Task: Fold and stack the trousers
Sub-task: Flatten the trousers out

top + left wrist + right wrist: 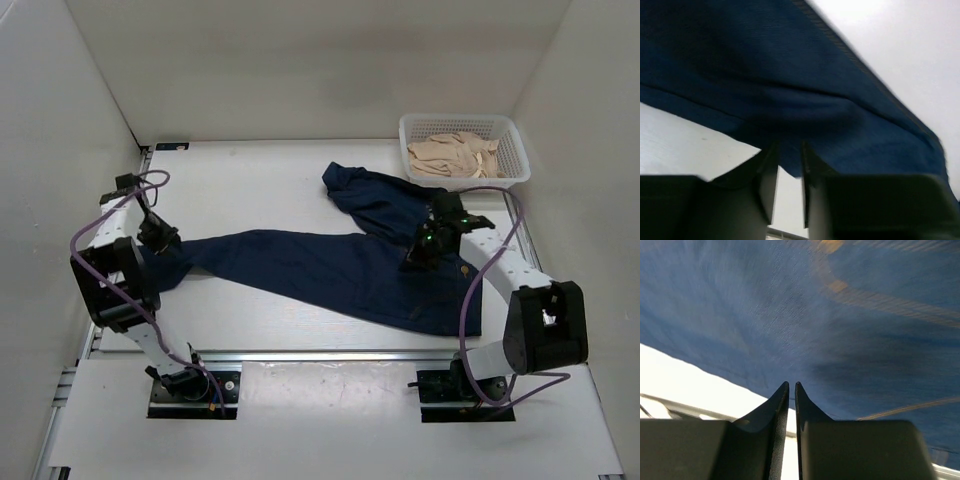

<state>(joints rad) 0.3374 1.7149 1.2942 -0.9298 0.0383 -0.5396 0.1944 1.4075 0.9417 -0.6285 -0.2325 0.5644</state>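
The dark navy trousers [330,270] lie spread across the table, one long leg reaching left and the other bunched at the back [375,195]. My left gripper [160,240] is at the end of the long leg. In the left wrist view its jaws [789,147] stand apart, with the edge of the trousers [790,75] hanging loose between the tips. My right gripper [420,250] hovers above the waist end. In the right wrist view its jaws [791,385] are nearly together, tips above the trousers [790,315] near tan stitching [880,300], and no fold shows between them.
A white basket [460,120] at the back right holds beige cloth [455,155]. White walls close in the table on three sides. A metal rail [330,355] runs along the near edge between the arm bases.
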